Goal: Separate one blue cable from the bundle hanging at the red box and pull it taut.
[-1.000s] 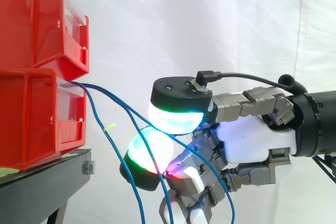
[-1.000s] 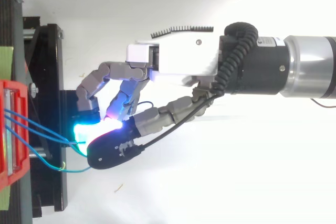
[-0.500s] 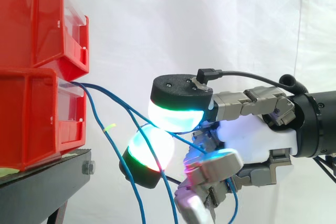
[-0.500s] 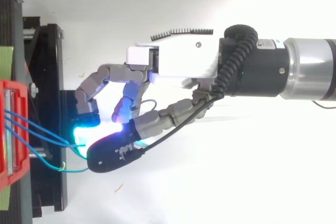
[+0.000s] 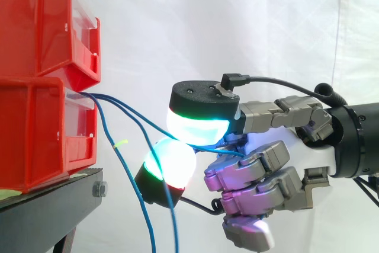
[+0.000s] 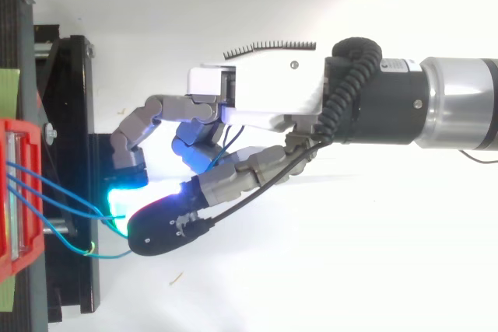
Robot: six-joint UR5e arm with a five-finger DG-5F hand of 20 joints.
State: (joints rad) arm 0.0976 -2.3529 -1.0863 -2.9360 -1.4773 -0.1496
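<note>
The hand [image 5: 260, 173] pinches one blue cable [image 5: 151, 125] between two pads, its other fingers curled in; the strand slants up-left from the pinch to the red box [image 5: 35, 128], so tautening likely means drawing rightward, away from the slack strands [image 5: 145, 220].

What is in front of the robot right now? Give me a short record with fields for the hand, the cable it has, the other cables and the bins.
hand: hand reaches in from the right, shut on one blue cable
grip: cable pinched between two glowing pads; other fingers curled
held cable: runs from the lower red bin to the pads in a slight curve
other cables: loose cables hang from the same bin; one bears a yellow-green tag
bins: lower red bin under an upper red bin, on a black stand
</note>
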